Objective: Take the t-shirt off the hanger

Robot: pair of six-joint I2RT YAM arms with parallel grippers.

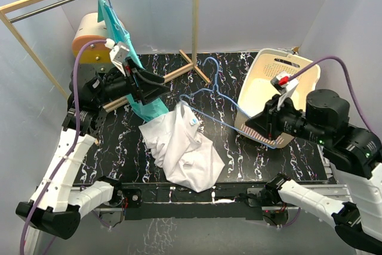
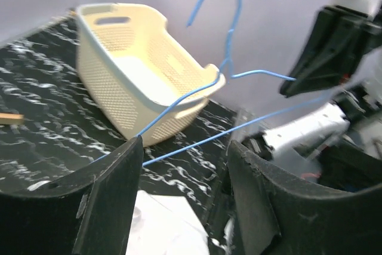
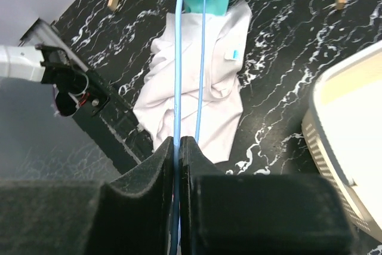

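Seen from above, the white t-shirt [image 1: 182, 147] lies crumpled on the black marbled surface [image 1: 119, 141], lower than both hands and between them. The right hand [image 1: 252, 126] grips one end of the blue wire hanger [image 1: 212, 91]. The wire runs away from that hand toward the left hand [image 1: 160, 88]. The left hand is empty, its jaws spread, and it hovers just in front of a teal garment [image 1: 119, 28] hung on a rail.

The right wrist view shows what the overhead cannot. The fingers [image 3: 149, 171] are pressed together on the hanger [image 3: 178, 58], and two strands of wire lead straight ahead from the hand. They pass above the t-shirt [image 3: 197, 94], which lies ahead of and below the hand. To that hand's right is a cream basket [image 3: 346, 141], cut off by the frame edge.

The left wrist view shows its own fingers [image 2: 113, 201] wide apart. The hanger [image 2: 238, 16] hangs in the air ahead of them, and they do not touch it. The basket [image 2: 131, 70] lies beyond the hanger. Only a corner of the t-shirt [image 2: 161, 219] shows beneath this hand, and the other arm at the frame's edge is blurred.

The hanger's far tip sits close to the shirt's upper edge. It seems clear of the fabric, though no view settles whether the two touch.
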